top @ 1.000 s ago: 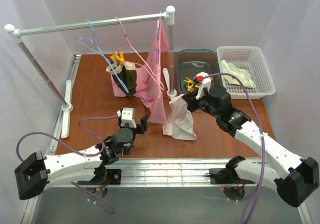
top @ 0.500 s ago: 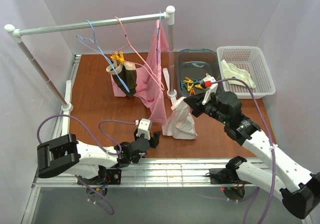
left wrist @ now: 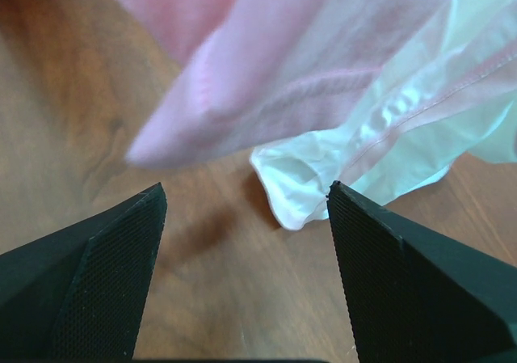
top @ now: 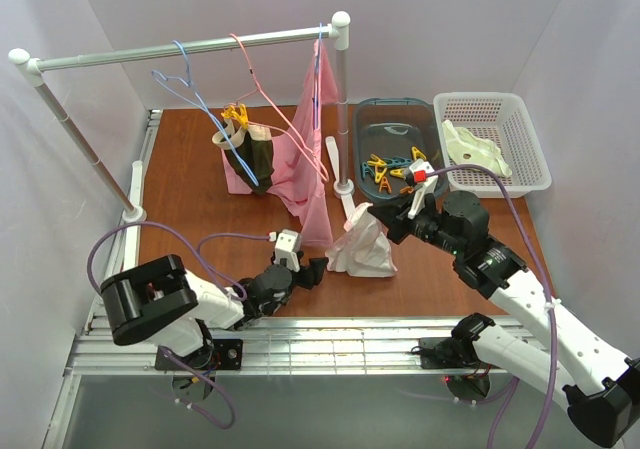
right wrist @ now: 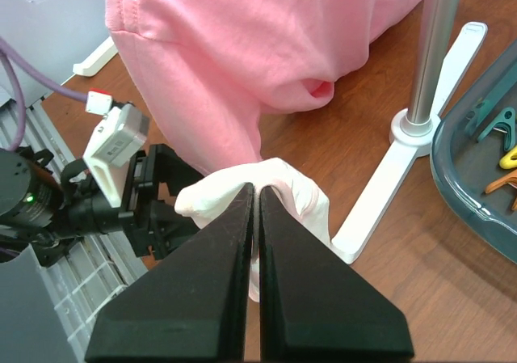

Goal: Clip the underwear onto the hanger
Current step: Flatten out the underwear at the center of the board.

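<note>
Two hands attended the underwear [top: 362,251], bunched on the table [top: 190,189] just beside a hanging pink garment [top: 305,169], well apart from the hanger [top: 187,72] on the rail [top: 130,54]. We found the right hand [right wrist: 252,187] clamped on its peak; the left hand [left wrist: 242,195] lay low, fingers [left wrist: 105,274] apart, near a loose corner. We judged the fabric thin, limp, light and rather slick, best taken at the stitched edging. No legible writing was found.
</note>
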`<action>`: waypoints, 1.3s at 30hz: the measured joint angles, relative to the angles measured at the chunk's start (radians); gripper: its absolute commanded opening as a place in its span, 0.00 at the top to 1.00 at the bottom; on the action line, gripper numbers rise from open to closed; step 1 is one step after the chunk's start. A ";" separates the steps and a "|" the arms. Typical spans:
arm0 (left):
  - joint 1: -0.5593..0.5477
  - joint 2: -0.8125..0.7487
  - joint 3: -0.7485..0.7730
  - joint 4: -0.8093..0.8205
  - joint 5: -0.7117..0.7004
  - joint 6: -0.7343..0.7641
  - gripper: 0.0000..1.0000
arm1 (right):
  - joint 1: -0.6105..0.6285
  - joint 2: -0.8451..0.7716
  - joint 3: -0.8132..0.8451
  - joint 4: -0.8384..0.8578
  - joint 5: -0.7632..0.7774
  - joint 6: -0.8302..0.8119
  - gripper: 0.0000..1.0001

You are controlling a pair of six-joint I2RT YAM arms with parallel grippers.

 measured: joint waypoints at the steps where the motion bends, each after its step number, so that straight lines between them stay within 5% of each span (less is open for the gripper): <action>1: 0.008 0.019 0.001 0.026 0.019 0.004 0.27 | 0.000 -0.003 0.000 0.000 -0.002 0.000 0.99; 11: 0.066 0.219 0.040 0.158 0.126 -0.008 0.31 | 0.000 -0.031 -0.012 -0.004 -0.037 0.003 0.99; 32: 0.144 0.359 0.073 0.301 0.209 -0.019 0.33 | 0.000 -0.060 -0.029 -0.008 -0.085 0.003 0.99; 39: 0.166 0.399 0.087 0.347 0.234 -0.023 0.41 | 0.000 -0.069 -0.029 -0.019 -0.094 0.003 0.99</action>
